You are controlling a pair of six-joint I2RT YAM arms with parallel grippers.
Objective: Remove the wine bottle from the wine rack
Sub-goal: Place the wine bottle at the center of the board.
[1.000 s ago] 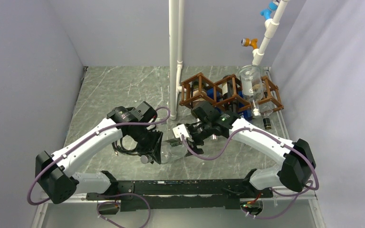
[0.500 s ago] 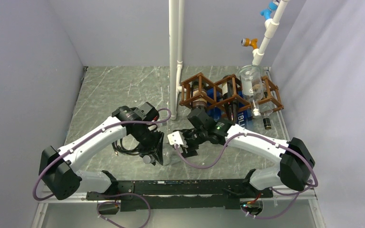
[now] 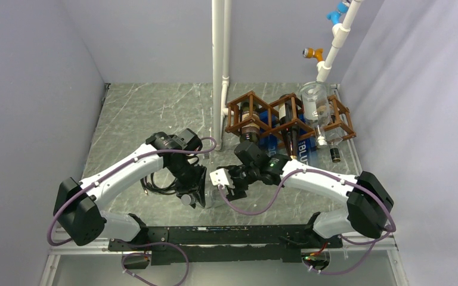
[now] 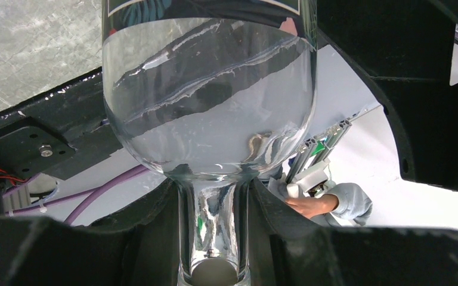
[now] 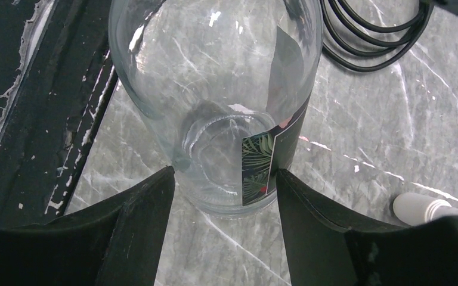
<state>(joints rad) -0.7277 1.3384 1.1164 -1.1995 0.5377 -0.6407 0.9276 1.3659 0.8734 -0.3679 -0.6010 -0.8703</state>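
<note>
A clear wine bottle [image 3: 211, 195] with a dark leafy label is held between my two arms just above the table's front middle, away from the brown wooden wine rack [image 3: 237, 114] at the back right. My left gripper [image 3: 195, 190] is shut on its neck; in the left wrist view the neck [image 4: 213, 208] sits tight between both fingers, the bottle's shoulder [image 4: 209, 95] above. My right gripper [image 3: 225, 185] flanks the bottle's base [image 5: 220, 119], and in the right wrist view its fingertips [image 5: 155, 196] touch both sides of the base.
The rack holds several other bottles, including a clear one [image 3: 315, 101] and one with a blue label [image 3: 304, 147]. A white pipe [image 3: 219, 71] stands left of the rack. A black cable coil [image 3: 160, 186] lies under the left arm. A small white object [image 5: 423, 208] lies on the marble.
Both arms have stayed nearly in place, keeping the bottle between them. The right gripper has closed further.
</note>
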